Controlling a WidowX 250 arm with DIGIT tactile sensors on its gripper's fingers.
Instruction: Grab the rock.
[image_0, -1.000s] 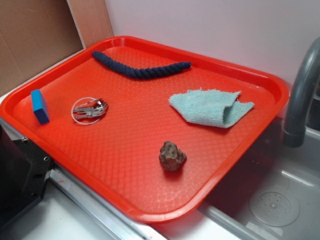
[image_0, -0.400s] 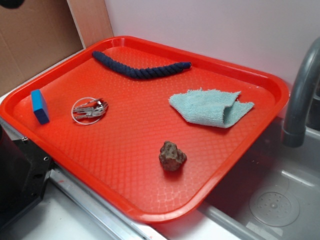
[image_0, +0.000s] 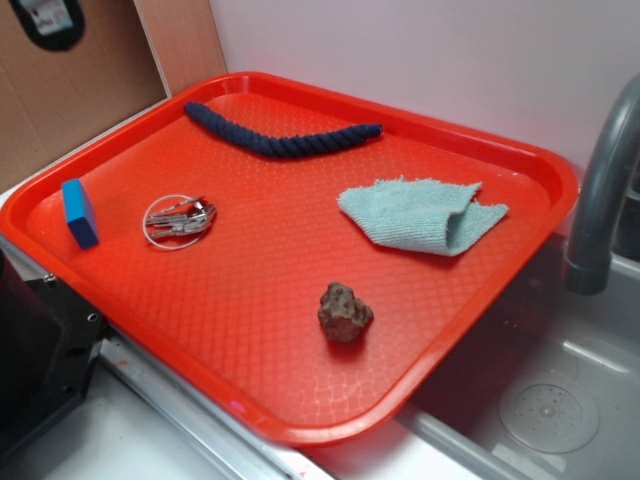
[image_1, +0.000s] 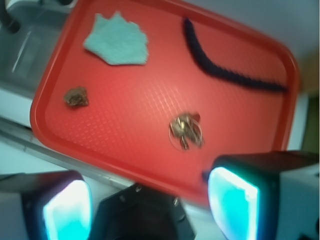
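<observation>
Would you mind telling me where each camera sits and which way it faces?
Exterior: fixed off the tray's near corner, looking down across it toward the wall; a dark bit of the gripper shows top left, the robot's black base lower left.
Wrist: on the arm, high above the tray's edge, looking down; the tool with two spread fingers fills the bottom.
Both show the rock, cloth, rope and keys.

the exterior view looks down at an angle from the front, close on the tray (image_0: 520, 160), sink at right. the wrist view looks down from high above, blurred, with the gripper (image_1: 150, 200) at bottom. both share most of the tray.
</observation>
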